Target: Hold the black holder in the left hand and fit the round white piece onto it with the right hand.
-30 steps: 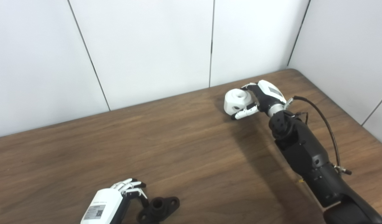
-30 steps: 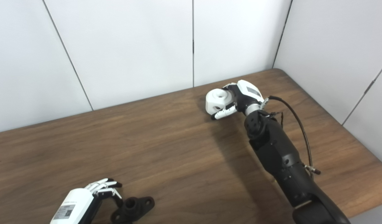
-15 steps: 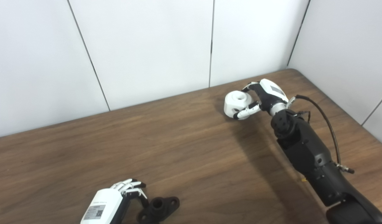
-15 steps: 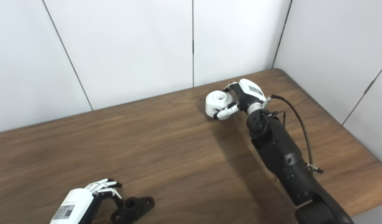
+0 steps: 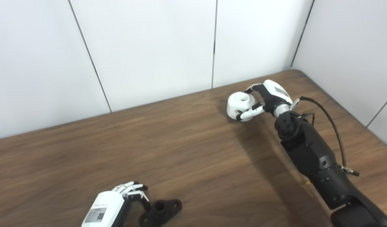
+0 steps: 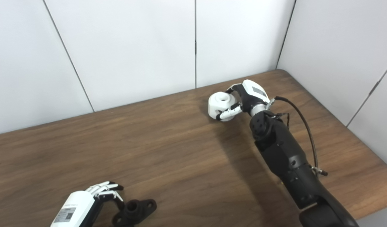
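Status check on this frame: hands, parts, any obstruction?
Right hand shut on round white piece, far table corner. Left hand open beside black holder, not yet gripping. Bare table between them, nothing in the way.

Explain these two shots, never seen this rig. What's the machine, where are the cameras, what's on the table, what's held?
This is a humanoid robot with two arms, each ending in a hand with fingers and a thumb. The two pictures come from side-by-side cameras on its head, looking down at the same wooden table, so the scene repeats with a slight offset.

The right hand, on the black arm entering from the right, has its fingers wrapped around the round white piece near the table's far edge.

The left hand is at the bottom left, fingers curled beside the black holder, which lies on the table. Whether the hand has gripped it is unclear. The two parts are far apart, not yet fitted.
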Motion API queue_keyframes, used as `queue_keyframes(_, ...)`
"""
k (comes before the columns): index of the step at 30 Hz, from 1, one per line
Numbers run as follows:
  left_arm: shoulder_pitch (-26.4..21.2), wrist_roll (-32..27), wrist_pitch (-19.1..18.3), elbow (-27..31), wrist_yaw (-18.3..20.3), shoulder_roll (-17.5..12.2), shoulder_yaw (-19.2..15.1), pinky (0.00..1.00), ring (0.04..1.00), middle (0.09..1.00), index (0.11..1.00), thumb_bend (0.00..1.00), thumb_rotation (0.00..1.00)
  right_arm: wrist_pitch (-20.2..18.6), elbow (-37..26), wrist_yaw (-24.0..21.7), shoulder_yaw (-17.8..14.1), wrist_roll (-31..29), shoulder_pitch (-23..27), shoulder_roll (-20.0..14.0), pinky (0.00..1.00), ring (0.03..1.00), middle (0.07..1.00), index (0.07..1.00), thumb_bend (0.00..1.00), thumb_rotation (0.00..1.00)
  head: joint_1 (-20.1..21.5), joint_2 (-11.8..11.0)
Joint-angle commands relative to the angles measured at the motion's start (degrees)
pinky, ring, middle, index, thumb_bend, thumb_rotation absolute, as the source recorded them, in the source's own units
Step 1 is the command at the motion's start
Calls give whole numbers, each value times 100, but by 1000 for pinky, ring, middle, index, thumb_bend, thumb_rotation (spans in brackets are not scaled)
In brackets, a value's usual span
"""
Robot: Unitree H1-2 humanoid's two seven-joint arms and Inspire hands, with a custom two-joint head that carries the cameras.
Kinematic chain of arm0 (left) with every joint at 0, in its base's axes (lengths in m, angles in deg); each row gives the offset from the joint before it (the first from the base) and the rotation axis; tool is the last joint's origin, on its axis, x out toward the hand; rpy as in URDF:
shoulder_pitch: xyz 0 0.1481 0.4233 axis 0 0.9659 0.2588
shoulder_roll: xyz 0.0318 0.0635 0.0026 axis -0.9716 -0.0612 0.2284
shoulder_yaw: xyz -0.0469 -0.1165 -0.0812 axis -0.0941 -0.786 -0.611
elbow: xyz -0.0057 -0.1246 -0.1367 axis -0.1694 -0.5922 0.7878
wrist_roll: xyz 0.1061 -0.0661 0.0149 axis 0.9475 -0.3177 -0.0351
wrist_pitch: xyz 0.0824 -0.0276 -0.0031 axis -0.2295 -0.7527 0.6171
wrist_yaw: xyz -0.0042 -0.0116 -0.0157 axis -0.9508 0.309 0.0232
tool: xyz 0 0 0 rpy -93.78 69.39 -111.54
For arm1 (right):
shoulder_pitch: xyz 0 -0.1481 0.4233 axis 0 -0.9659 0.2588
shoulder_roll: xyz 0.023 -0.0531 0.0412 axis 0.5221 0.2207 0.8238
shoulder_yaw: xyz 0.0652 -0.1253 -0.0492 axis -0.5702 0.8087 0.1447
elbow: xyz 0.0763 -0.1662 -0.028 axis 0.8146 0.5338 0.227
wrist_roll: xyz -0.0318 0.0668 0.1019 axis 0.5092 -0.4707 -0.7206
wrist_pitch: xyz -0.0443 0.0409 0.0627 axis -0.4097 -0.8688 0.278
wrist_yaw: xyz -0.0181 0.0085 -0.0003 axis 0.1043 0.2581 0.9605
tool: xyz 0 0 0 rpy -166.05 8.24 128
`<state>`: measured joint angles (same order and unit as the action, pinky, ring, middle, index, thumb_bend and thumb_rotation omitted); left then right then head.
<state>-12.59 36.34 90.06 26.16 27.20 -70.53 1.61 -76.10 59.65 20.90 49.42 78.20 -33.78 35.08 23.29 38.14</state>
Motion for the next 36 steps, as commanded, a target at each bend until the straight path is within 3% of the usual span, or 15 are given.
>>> queue_keyframes(1,230,75,-127,-137,362,-161,27,811,849,785,488,520,49,147,-149,167,-29,18,169,-190,882,970,890,644,855,247,-3,15)
queue_keyframes(14,233,33,-147,-64,435,-184,-3,813,852,787,488,520,48,85,-244,171,7,-7,143,-160,895,973,884,591,823,222,25,77)
queue_keyframes(16,236,25,-134,-46,438,-189,-10,809,849,784,488,520,48,95,-230,241,17,22,130,-125,892,970,881,511,588,163,18,89)
queue_keyframes(19,244,51,-121,-33,447,-191,-16,806,848,784,488,520,48,140,-204,360,36,54,110,-88,883,961,876,490,532,146,15,105)
queue_keyframes(24,259,57,-130,-9,479,-170,-37,807,848,786,488,520,48,346,-151,638,82,88,73,-77,860,940,860,484,526,138,-5,124)
queue_keyframes(36,258,97,-134,-14,487,-136,-28,812,847,785,488,521,49,527,-466,679,127,54,-67,-141,840,916,831,483,525,135,-171,109)
